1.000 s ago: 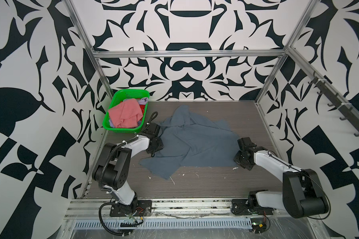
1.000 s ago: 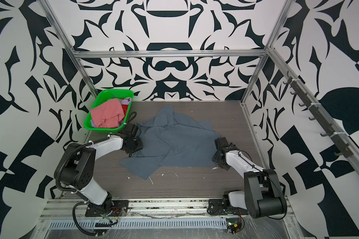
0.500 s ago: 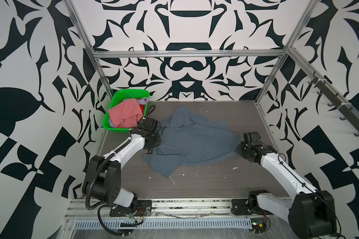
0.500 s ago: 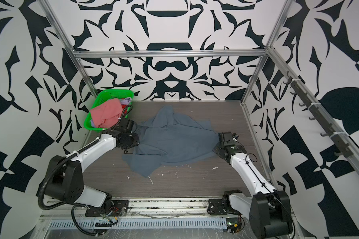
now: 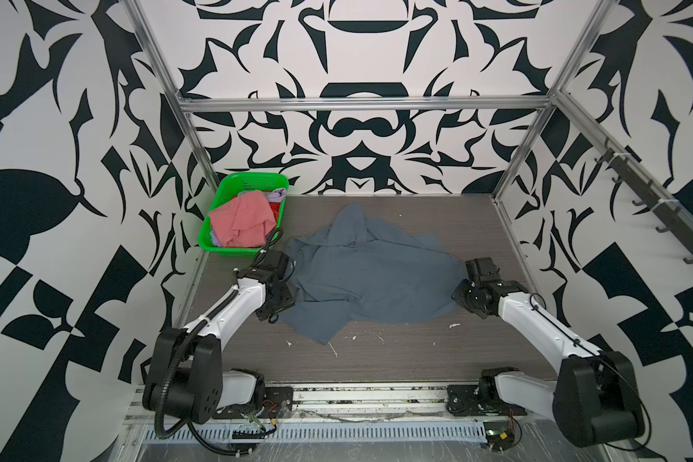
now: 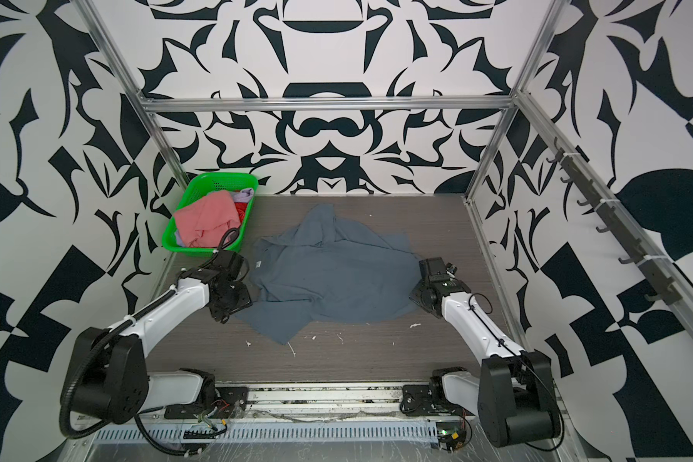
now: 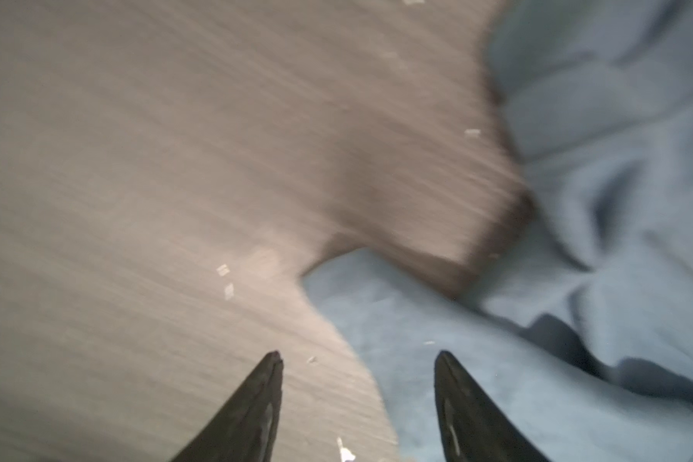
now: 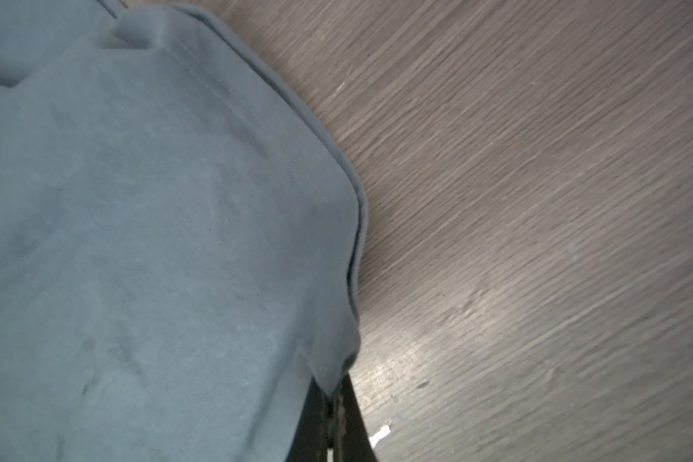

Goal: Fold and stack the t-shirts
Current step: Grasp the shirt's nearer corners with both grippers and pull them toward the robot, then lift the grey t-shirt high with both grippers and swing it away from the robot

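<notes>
While the crumpled slate blue-grey cloth t-shirt (image 5: 369,280) lies on the grey wood-grain counter (image 5: 377,360), the right tool (image 8: 333,404) is clamped on its hem, and the left tool (image 7: 357,354) hangs over its opposite edge, tips apart.

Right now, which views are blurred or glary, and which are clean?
Left wrist view: motion blur smears the table grain and the edge of the blue-grey t-shirt; the left gripper reads crisper. Right wrist view: sharp on the shirt's hem, with a glare patch on the table beside the right gripper. Both top views: sharp, evenly lit.
</notes>
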### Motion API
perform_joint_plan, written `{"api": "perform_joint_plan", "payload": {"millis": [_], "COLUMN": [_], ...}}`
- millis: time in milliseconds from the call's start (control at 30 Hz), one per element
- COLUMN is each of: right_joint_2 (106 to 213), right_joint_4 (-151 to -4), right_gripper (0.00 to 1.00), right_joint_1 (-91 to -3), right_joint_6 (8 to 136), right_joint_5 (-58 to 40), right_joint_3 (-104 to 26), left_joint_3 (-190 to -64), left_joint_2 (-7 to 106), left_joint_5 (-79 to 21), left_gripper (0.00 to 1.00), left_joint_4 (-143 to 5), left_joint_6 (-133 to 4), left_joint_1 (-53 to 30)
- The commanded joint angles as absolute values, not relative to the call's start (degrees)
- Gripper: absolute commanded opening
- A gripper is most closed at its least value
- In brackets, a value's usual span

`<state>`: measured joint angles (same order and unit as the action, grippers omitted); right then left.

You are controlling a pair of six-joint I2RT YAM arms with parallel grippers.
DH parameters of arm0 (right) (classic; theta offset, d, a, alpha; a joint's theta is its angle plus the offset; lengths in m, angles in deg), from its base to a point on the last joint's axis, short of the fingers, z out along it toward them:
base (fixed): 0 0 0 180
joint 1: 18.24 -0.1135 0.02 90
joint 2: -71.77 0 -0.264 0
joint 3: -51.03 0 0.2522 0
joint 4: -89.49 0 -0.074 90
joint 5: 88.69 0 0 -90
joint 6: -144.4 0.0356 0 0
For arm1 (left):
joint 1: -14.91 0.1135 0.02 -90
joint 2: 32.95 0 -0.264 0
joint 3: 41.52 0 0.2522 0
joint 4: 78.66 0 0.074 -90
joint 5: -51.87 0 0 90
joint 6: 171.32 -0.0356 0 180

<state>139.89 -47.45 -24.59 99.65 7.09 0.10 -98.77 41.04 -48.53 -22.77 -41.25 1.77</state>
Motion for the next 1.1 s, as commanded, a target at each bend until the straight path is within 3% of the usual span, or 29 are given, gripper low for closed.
{"api": "perform_joint_plan", "payload": {"millis": [0,333,567,833,1067], "right_joint_2": [140.6,139.9,137.5,135.1,128.5], "right_joint_4": [-48.8,-49.7,-50.3,-50.3,-51.0], "right_gripper": [0.00,0.00,0.00,0.00,0.00], "right_joint_1": [-24.5,-24.5,-24.5,-24.5,-24.4], "right_joint_6": [98.8,98.4,98.6,96.9,92.4], "right_joint_5": [6.4,5.2,5.5,5.0,2.2], "right_joint_3": [-0.6,-0.5,0.3,-3.7,-16.3], "left_joint_3": [-95.1,-90.0,-88.2,-92.5,-108.8], "left_joint_2": [37.6,41.9,42.5,32.9,18.3], "left_joint_5": [-44.7,-39.1,-38.4,-42.5,-40.1], "left_gripper": [0.62,0.55,0.24,0.00,0.00], "left_joint_4": [-23.6,-34.3,-37.7,-31.2,-24.5], "left_joint_6": [-38.2,-37.3,-37.2,-40.7,-45.4], "left_joint_1": [4.7,8.2,8.2,8.2,8.2]}}
